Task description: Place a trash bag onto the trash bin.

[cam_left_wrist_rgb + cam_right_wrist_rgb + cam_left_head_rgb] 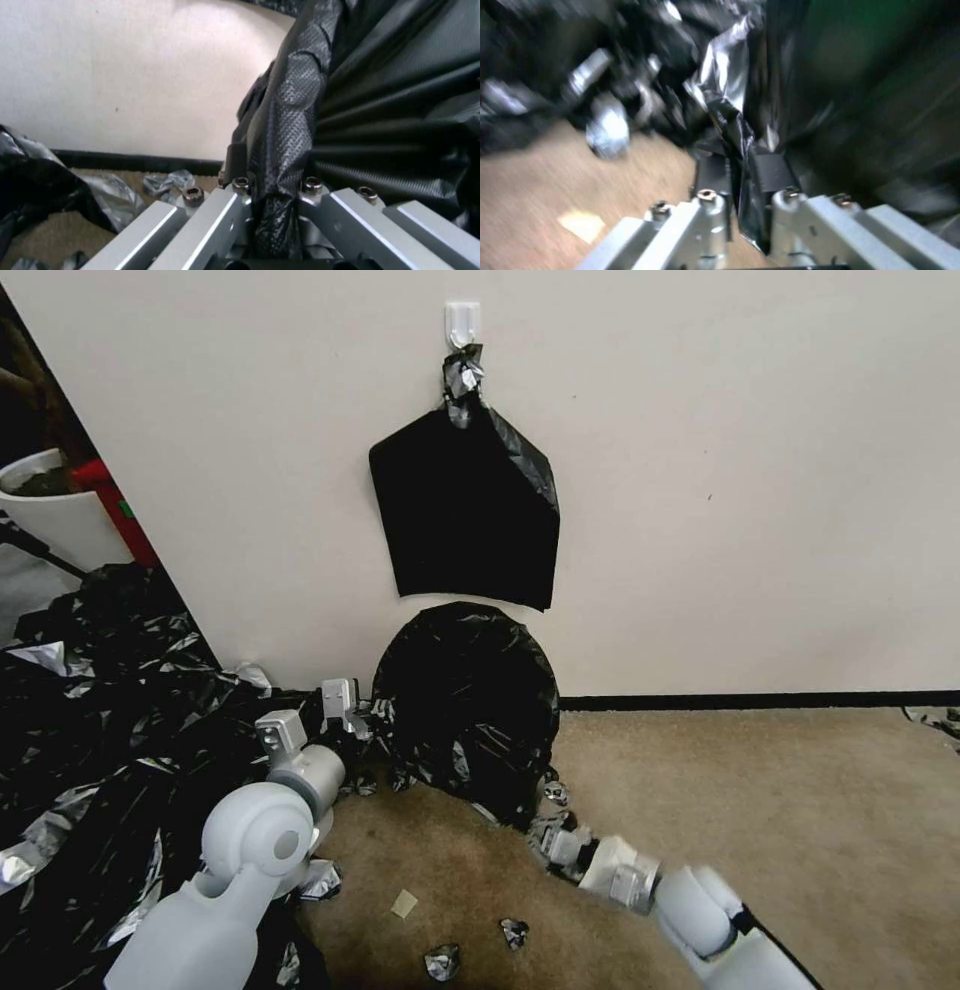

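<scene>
The trash bag point(465, 700) is glossy black and stands as a rounded dome on the carpet against the wall. The trash bin is hidden beneath it. My left gripper point(350, 710) is at the bag's left side, shut on a gathered fold of the trash bag point(285, 123); the left wrist view shows the plastic pinched in the left gripper point(275, 183). My right gripper point(552, 838) is low at the bag's front right edge. In the right wrist view, which is blurred, the right gripper point(740, 176) is opening on a strip of the trash bag point(730, 90).
A flat black sheaf point(465, 520) hangs from a white hook point(462, 320) on the wall just above the bag. A wide heap of black bags point(90, 740) covers the floor on the left, with a white pot point(45, 510) behind it. Small plastic scraps point(440, 960) lie on the carpet.
</scene>
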You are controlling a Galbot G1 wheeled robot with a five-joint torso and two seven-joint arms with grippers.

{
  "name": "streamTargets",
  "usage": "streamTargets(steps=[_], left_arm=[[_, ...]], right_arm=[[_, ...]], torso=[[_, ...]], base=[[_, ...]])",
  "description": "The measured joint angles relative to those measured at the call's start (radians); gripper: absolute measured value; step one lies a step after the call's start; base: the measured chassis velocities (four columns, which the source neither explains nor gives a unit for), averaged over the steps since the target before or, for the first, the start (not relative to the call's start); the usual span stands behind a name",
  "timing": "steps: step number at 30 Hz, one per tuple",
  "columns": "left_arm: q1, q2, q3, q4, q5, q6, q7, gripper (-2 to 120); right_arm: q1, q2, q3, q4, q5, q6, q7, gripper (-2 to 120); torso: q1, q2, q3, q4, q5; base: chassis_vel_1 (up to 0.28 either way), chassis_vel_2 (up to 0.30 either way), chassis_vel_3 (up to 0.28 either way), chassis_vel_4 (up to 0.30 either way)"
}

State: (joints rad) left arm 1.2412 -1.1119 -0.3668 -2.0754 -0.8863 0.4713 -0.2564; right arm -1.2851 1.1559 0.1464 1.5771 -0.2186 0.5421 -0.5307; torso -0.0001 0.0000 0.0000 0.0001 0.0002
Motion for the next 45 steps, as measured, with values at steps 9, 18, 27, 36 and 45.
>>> streamTargets(steps=[9,18,27,36,45], left_arm=[[-0.015,0.002,0.001,0.024,0.003,-0.02,-0.007,3],[-0.005,-0.013,0.016,0.049,0.043,-0.046,-0.005,3],[0.089,-0.09,0.066,0.069,0.213,-0.224,0.043,3],[0.172,-0.119,0.068,0.063,0.327,-0.322,0.099,3],[0.199,-0.121,0.061,0.06,0.393,-0.345,0.128,3]], right_arm=[[-0.022,-0.059,0.127,0.016,0.097,0.105,-0.366,45],[-0.02,-0.097,0.145,0.148,0.582,-0.026,-0.516,74],[0.023,-0.032,-0.174,0.353,0.791,-0.183,0.249,43],[0.118,0.124,-0.383,0.368,0.852,-0.423,0.89,13],[0.212,0.211,-0.399,0.256,0.829,-0.523,1.166,0]], torso=[[0.0,0.0,0.0,-0.0001,-0.0001],[0.0,0.0,0.0,-0.0003,-0.0001],[0.0,0.0,0.0,-0.0002,-0.0004],[0.0,0.0,0.0,0.0,-0.0003],[0.0,0.0,0.0,-0.0001,-0.0003]], base=[[0.0,0.0,0.0,0.0],[0.0,0.0,0.0,0.0],[0.0,0.0,0.0,0.0],[0.0,0.0,0.0,0.0],[0.0,0.0,0.0,0.0]])
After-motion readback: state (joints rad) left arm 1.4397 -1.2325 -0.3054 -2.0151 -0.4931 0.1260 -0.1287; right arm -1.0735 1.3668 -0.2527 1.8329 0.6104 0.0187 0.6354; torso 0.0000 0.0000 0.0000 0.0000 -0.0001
